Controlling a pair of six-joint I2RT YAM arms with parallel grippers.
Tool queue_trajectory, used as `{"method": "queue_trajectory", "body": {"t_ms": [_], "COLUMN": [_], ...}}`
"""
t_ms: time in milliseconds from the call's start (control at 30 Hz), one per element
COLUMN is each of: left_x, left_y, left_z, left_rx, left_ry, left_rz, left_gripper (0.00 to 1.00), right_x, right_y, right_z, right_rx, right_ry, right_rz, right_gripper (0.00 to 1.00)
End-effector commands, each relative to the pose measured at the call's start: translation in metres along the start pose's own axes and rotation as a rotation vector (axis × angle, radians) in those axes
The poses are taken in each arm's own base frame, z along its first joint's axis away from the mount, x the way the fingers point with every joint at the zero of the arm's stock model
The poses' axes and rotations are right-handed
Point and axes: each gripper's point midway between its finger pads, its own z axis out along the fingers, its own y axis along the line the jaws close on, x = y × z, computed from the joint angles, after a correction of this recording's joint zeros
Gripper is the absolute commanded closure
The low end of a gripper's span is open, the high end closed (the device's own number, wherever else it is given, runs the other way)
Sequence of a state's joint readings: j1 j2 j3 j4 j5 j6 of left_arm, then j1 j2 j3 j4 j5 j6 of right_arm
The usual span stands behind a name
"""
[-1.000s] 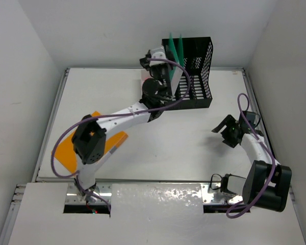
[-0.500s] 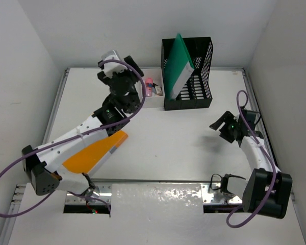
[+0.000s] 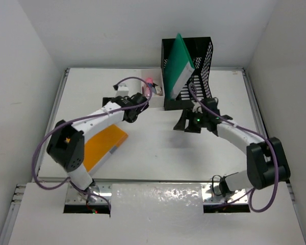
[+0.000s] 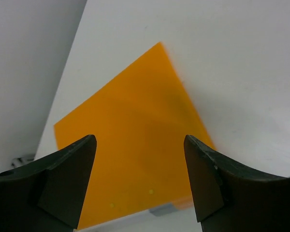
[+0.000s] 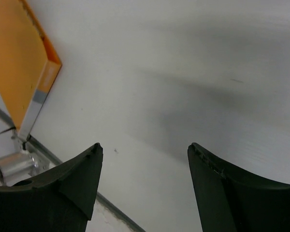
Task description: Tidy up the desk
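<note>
The desk (image 3: 158,153) is a white tabletop with metal rails. An orange folder (image 3: 103,145) lies flat at its near left; it also shows in the left wrist view (image 4: 130,145) and at the upper left of the right wrist view (image 5: 19,63). A green folder (image 3: 178,61) stands tilted in a black mesh file rack (image 3: 199,71) at the back. My left gripper (image 3: 132,109) (image 4: 140,140) is open and empty, above the desk left of the rack, facing the orange folder. My right gripper (image 3: 186,123) (image 5: 145,147) is open and empty, above bare desk just in front of the rack.
A small white open box (image 3: 154,96) with a pink item (image 3: 149,81) sits left of the rack, close to my left arm. White walls enclose the desk on three sides. A metal rail (image 5: 63,162) runs along the near edge.
My left arm has pulled back from the rack and turned toward the orange folder. My right arm has swung left from the right edge to the front of the rack. The green folder stays in the rack.
</note>
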State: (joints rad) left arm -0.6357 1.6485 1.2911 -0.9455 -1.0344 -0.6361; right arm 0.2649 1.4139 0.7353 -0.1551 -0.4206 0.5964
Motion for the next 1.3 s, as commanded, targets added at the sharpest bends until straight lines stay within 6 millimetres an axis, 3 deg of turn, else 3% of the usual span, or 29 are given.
{"method": "queue_trajectory", "body": {"t_ms": [0,67,100,133,167,200,267,300,333,400,600,633,733,833,1000,1100,1200,1267], "left_x": [0.029,0.038,0.048,0.054,0.057,0.069,0.083,0.082,0.083,0.079,0.068,0.077,0.083,0.104,0.121,0.139,0.172,0.172], "left_y": [0.029,0.038,0.049,0.050,0.063,0.068,0.097,0.094,0.100,0.114,0.133,0.141,0.143,0.139,0.125,0.107,0.092,0.085], "left_z": [0.013,0.029,0.044,0.045,0.060,0.069,0.093,0.094,0.098,0.108,0.149,0.162,0.177,0.178,0.180,0.174,0.160,0.156], "left_rx": [-0.103,-0.130,-0.160,-0.157,-0.186,-0.184,-0.214,-0.197,-0.195,-0.226,-0.313,-0.346,-0.360,-0.356,-0.295,-0.201,-0.124,-0.081], "left_ry": [0.095,0.143,0.177,0.193,0.222,0.262,0.351,0.348,0.360,0.358,0.378,0.416,0.459,0.488,0.519,0.565,0.633,0.648], "left_rz": [0.097,0.077,0.061,0.080,0.026,0.020,-0.051,-0.069,-0.068,-0.129,-0.182,-0.183,-0.185,-0.181,-0.215,-0.249,-0.255,-0.272], "left_gripper": [0.30,0.33,0.44,0.54,0.63,0.81,0.95,0.96,0.99,1.00,1.00,1.00,1.00,1.00,1.00,1.00,1.00,1.00], "right_x": [-0.010,0.004,0.014,0.012,0.025,0.029,0.040,0.043,0.043,0.047,0.050,0.055,0.067,0.079,0.090,0.088,0.091,0.095], "right_y": [0.049,0.072,0.090,0.088,0.099,0.104,0.124,0.120,0.128,0.127,0.167,0.179,0.195,0.198,0.194,0.195,0.199,0.195], "right_z": [0.022,0.039,0.046,0.050,0.062,0.067,0.081,0.085,0.089,0.101,0.132,0.135,0.146,0.153,0.155,0.154,0.156,0.159], "right_rx": [-0.108,-0.118,-0.140,-0.129,-0.136,-0.141,-0.162,-0.149,-0.160,-0.144,-0.223,-0.250,-0.273,-0.273,-0.242,-0.234,-0.252,-0.246], "right_ry": [-0.029,0.010,0.037,0.037,0.059,0.068,0.078,0.087,0.080,0.078,0.052,0.046,0.027,0.008,-0.021,-0.060,-0.059,-0.051], "right_rz": [-0.061,-0.101,-0.120,-0.118,-0.131,-0.136,-0.126,-0.123,-0.100,-0.057,0.007,0.013,0.041,0.074,0.098,0.114,0.142,0.174], "right_gripper": [0.31,0.31,0.31,0.31,0.31,0.31,0.31,0.31,0.31,0.30,0.31,0.31,0.31,0.31,0.31,0.31,0.31,0.31]}}
